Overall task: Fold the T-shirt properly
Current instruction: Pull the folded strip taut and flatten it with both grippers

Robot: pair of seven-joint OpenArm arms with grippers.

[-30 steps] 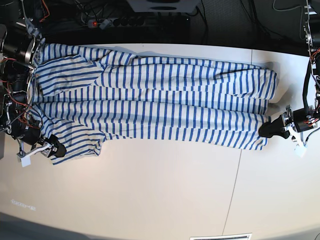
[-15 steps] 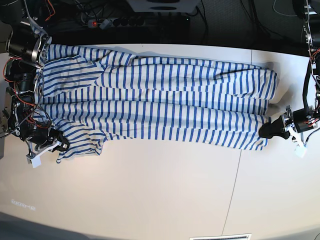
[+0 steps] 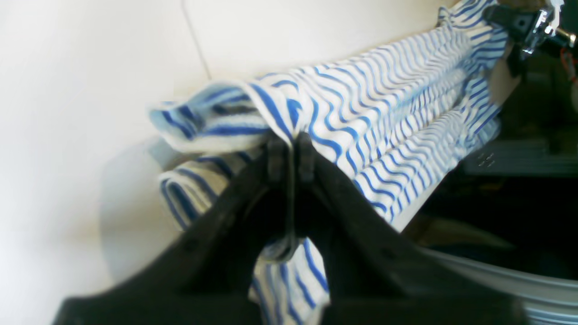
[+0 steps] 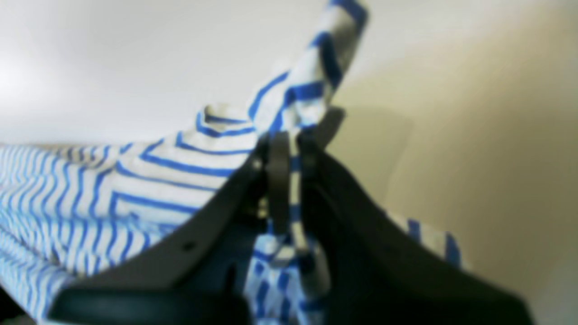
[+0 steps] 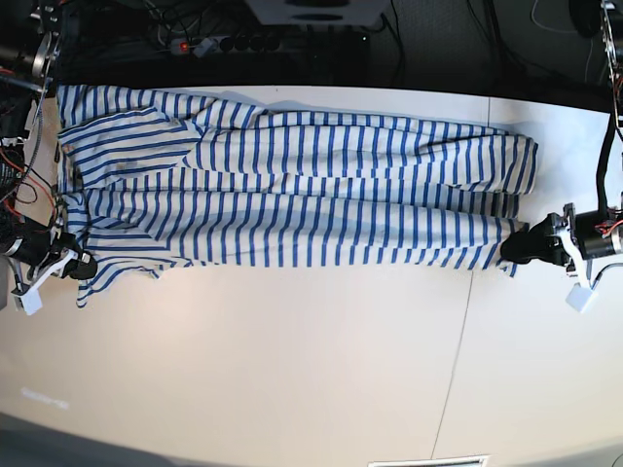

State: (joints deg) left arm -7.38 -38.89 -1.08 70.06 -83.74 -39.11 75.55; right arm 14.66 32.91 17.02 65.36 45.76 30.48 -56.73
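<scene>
Striped cotton, white with blue bands: the T-shirt [image 5: 292,190] lies stretched flat on the pale table [image 5: 292,370], its long axis running left to right across the base view, sleeves toward that view's left, hem toward its right. Left gripper [image 5: 521,249], jaws closed, pinches the hem corner [image 3: 216,124] at the near edge. Right gripper [image 5: 80,265], jaws likewise closed, pinches the sleeve-end cloth [image 4: 311,90], which stands up above the fingertips. No containers are visible.

right tool [image 5: 83,266] farther out toward the table edge; t-shirt [image 5: 292,195] sleeve end lifted and gathered
</scene>
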